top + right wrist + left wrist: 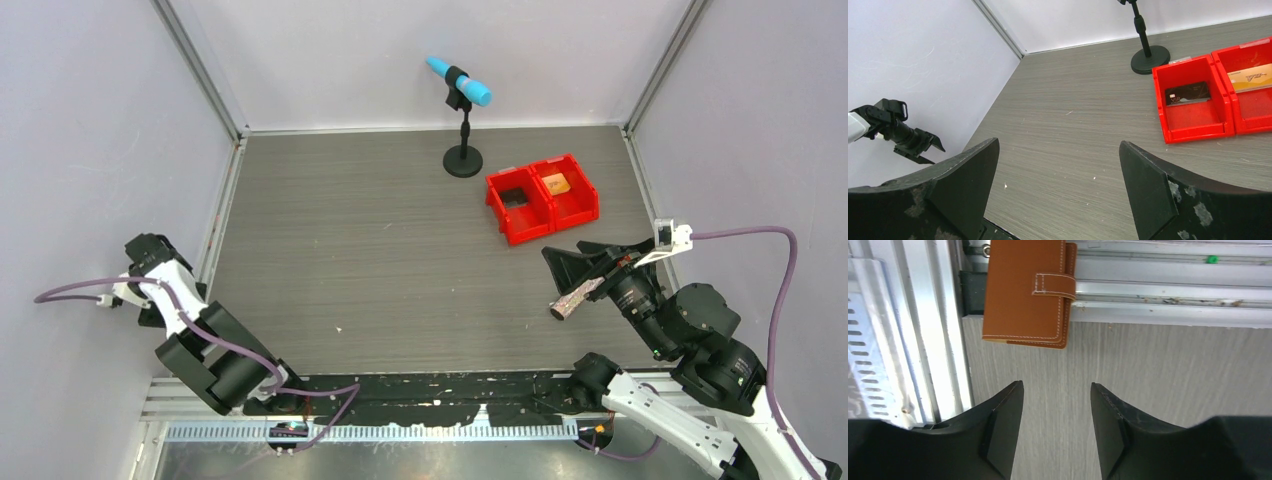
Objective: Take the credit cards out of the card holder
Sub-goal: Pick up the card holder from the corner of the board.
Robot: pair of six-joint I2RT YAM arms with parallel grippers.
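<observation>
Two grippers are standing open at this moment, and neither is holding anything. We are looking first through the left wrist camera, where the left gripper is hovering with its black fingers spread and only bare tabletop showing in the gap.

Just ahead of those fingers, and apart from them, the small flat brown leather card holder with pale stitching is lying closed. Its narrow leather tab is folded across the face towards one long edge. We are seeing the card holder straddling the edge of the grey wood-grain tabletop: its near end is resting on the table, and the rest is sitting over the silver aluminium frame rails. From the top camera we cannot make it out beside the left arm.

On the other side, the right gripper is hanging above the table with its worn black fingers as wide as they go, nothing between them.

Well apart from the card holder, towards the far right of the table, two red plastic bins are sitting side by side and touching. We are seeing a black card lying in the left bin and a gold-orange card lying in the right bin. Near the bins, a bright blue cylinder is sitting tilted in a clip on a black stand with a round base.
</observation>
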